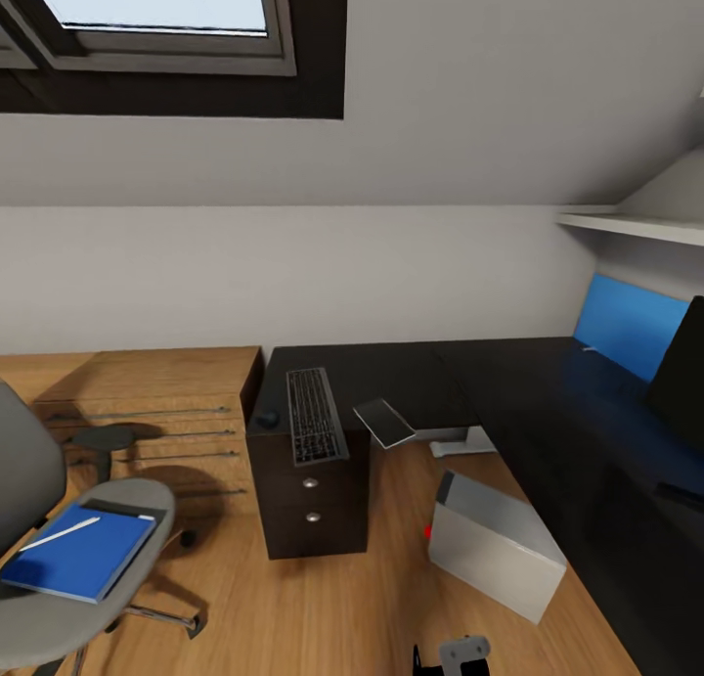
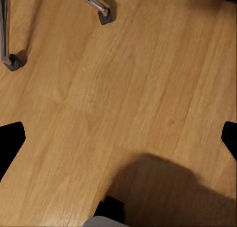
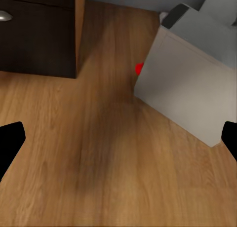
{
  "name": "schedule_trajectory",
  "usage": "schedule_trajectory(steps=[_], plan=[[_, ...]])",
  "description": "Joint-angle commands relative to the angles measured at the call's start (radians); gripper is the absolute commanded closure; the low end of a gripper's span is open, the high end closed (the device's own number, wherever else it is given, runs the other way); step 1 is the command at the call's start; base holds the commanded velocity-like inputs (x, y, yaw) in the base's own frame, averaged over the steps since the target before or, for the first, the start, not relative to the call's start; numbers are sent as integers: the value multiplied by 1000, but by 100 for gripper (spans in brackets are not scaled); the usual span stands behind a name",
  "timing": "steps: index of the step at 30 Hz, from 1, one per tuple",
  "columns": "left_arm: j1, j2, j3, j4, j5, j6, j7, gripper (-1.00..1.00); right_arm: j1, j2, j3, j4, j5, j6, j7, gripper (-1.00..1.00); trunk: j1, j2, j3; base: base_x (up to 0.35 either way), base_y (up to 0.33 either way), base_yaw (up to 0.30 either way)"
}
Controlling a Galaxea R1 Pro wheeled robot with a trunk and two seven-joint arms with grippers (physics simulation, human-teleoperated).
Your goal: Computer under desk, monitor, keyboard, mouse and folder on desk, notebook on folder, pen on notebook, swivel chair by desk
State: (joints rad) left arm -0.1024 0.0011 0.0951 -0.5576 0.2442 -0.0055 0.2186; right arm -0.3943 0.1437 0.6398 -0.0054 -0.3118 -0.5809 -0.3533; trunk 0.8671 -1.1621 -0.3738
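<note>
Head view showed a dark L-shaped desk (image 1: 548, 402) filling the centre and right of the frame, its tabletop running from a drawer unit (image 1: 311, 505) at centre toward the right edge. A keyboard (image 1: 314, 415) lay on the tabletop above the drawers, with a small dark mouse (image 1: 267, 420) just beside it on its left. At the right edge stood the monitor (image 1: 682, 378) on the tabletop, well apart from the keyboard. The grey computer (image 1: 494, 544) sat on the wooden floor (image 1: 323, 608) at lower centre-right, beside the desk's long wing (not clearly under it). At lower left, the swivel chair (image 1: 88, 598) carried a blue notebook (image 1: 83, 554) over a dark folder (image 1: 132, 509), a white pen (image 1: 61, 533) lying on top.

In the left wrist view the left fingers (image 2: 11, 145) were spread wide over bare floor, holding nothing, chair legs (image 2: 94, 4) beyond them. In the right wrist view the right fingers (image 3: 10, 140) were likewise wide and empty, the computer (image 3: 190, 89) ahead of them.
</note>
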Motion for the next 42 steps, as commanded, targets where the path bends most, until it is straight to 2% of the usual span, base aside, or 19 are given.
schedule_trajectory(steps=[1,10,14,17,22,26,30,34,40,41,42], plan=[[0,0,-1,-1,11,-1,2,-100,-1,0,9,1,-6,-2,-4,-100,1,-1,-1,332,35,-1],[0,-3,0,-21,13,1,3,-100,0,5,11,1,-6,1,-4,-100,1,-1,-1,163,51,146],[0,-5,0,-42,13,1,4,-100,0,8,12,1,-6,5,-4,-100,16,-29,-17,4,2,194],[0,-21,-1,-45,12,-6,6,-100,-1,7,11,2,-4,6,6,-100,27,-50,-27,0,0,25],[0,-35,-3,-46,11,-70,5,-100,-1,3,9,5,-3,6,26,-100,47,-85,-43,0,0,6],[0,-35,-3,-59,11,-82,5,-100,0,1,8,4,-3,6,27,-100,62,-113,-55,0,0,1],[1,-36,-5,-138,10,-85,5,-100,0,2,8,5,-4,4,27,-100,77,-141,-68,0,0,0],[42,-35,-15,-239,10,-83,5,-100,0,1,7,4,-5,0,24,-100,93,-169,-80,0,0,0],[60,-36,-17,-286,10,-83,6,-100,0,2,8,4,-6,-3,25,-100,116,-211,-99,0,0,0],[107,-36,-17,-359,10,-79,7,-100,0,2,8,4,-6,-3,25,-100,119,-218,-102,0,0,0],[111,-35,-17,-365,10,-78,7,-100,0,2,8,4,-6,-3,25,-100,123,-225,-105,0,0,0]])
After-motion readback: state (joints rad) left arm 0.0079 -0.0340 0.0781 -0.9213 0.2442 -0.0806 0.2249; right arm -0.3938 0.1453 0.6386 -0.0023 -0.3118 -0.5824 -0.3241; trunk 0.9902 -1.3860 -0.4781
